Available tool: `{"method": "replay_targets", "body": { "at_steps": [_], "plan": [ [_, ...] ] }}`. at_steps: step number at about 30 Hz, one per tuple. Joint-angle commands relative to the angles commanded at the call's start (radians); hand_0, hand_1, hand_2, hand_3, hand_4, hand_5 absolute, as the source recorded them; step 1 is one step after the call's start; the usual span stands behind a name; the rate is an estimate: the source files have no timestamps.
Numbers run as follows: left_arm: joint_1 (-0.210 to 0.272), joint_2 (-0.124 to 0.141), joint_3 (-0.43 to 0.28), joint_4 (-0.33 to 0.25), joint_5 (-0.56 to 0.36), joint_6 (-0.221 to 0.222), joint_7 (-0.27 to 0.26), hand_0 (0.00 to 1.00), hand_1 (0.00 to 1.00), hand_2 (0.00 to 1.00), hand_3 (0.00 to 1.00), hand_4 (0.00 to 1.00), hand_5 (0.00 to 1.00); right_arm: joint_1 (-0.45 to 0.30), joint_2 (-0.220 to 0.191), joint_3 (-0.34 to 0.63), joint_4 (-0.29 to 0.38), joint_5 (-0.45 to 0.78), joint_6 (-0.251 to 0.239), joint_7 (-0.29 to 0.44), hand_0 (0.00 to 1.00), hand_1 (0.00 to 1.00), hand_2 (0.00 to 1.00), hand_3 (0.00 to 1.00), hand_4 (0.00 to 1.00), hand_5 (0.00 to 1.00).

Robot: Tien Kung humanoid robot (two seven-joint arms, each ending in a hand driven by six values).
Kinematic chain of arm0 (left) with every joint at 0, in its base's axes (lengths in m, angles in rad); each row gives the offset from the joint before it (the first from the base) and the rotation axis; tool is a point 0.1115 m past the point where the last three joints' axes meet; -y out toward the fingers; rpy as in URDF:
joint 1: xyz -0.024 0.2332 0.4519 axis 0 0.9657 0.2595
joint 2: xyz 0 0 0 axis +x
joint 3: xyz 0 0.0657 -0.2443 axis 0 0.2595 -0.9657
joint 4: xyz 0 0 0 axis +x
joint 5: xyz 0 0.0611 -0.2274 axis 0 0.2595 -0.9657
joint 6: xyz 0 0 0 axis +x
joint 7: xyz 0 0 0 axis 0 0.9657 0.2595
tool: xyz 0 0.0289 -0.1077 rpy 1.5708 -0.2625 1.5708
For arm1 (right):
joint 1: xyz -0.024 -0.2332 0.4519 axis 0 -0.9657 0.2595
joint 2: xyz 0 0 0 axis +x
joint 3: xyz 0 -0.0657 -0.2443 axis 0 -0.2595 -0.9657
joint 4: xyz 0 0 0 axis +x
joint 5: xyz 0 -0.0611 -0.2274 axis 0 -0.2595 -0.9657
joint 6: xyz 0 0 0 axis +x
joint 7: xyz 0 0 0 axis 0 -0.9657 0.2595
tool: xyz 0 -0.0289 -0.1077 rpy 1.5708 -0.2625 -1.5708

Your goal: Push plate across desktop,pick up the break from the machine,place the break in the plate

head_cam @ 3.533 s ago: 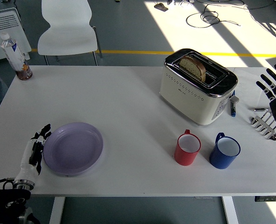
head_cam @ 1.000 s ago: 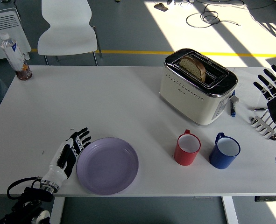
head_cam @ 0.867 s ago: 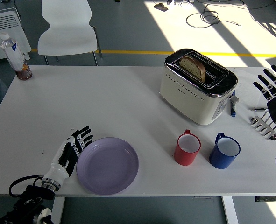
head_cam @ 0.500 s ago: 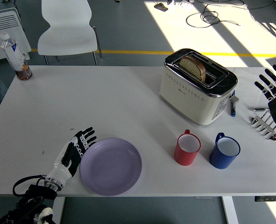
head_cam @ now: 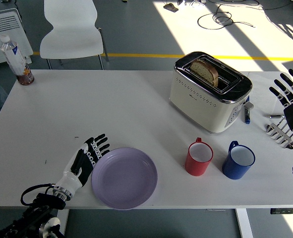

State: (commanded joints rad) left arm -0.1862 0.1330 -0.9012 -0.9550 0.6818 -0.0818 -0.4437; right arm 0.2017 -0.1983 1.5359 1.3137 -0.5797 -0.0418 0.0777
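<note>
Left hand flat, fingers extended against lilac plate rim; right hand spread, empty; white worktop.

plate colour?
Pale lilac plate, plain, no pattern; head view shows it best.

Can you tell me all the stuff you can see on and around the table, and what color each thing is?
plate: 1, purple, near edge of the table, left of the mugs
toaster: 1, cream and silver, far right part of the table
bread: 1 slice, brown, sticking up from the toaster slot
red mug: 1, red, in front of the toaster
blue mug: 1, blue, right of the red mug
bottle: 1, clear, far left corner
rack: 1, silver, right edge
chair: 1, white, behind the table
left robot hand: 1, black and white, open, against the plate's left rim
right robot hand: 1, black, open, right edge
</note>
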Motion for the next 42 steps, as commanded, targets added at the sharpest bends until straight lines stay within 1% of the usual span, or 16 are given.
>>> {"method": "replay_targets", "body": {
  "at_steps": [9, 16, 23, 34, 42],
  "plan": [
    [-0.010, -0.016, 0.015, 0.024, -0.027, -0.010, 0.001, 0.807, 0.845, 0.884, 0.842, 0.500, 0.998, -0.007, 0.000, -0.004, 0.000, 0.000, 0.000, 0.000, 0.739, 0.708, 0.733, 0.732, 0.533, 0.545],
    [-0.016, -0.020, 0.022, 0.042, -0.044, -0.013, 0.001, 0.806, 0.845, 0.881, 0.841, 0.499, 0.998, -0.011, 0.003, -0.004, -0.001, -0.001, 0.001, -0.001, 0.739, 0.707, 0.732, 0.732, 0.533, 0.546],
    [-0.032, -0.029, 0.021, 0.059, -0.048, -0.014, 0.001, 0.805, 0.844, 0.880, 0.840, 0.499, 0.998, -0.008, 0.004, -0.007, -0.002, -0.001, 0.000, -0.001, 0.739, 0.707, 0.732, 0.732, 0.534, 0.545],
    [-0.044, -0.034, 0.023, 0.063, -0.050, -0.019, 0.003, 0.799, 0.841, 0.876, 0.838, 0.497, 0.998, -0.004, 0.005, -0.011, -0.002, -0.001, 0.001, -0.002, 0.740, 0.707, 0.732, 0.732, 0.533, 0.544],
    [-0.062, -0.037, 0.031, 0.063, -0.054, -0.035, 0.017, 0.796, 0.840, 0.875, 0.837, 0.498, 0.998, 0.004, 0.006, -0.010, -0.003, -0.002, 0.000, -0.001, 0.739, 0.707, 0.732, 0.732, 0.533, 0.546]
  ]
}}
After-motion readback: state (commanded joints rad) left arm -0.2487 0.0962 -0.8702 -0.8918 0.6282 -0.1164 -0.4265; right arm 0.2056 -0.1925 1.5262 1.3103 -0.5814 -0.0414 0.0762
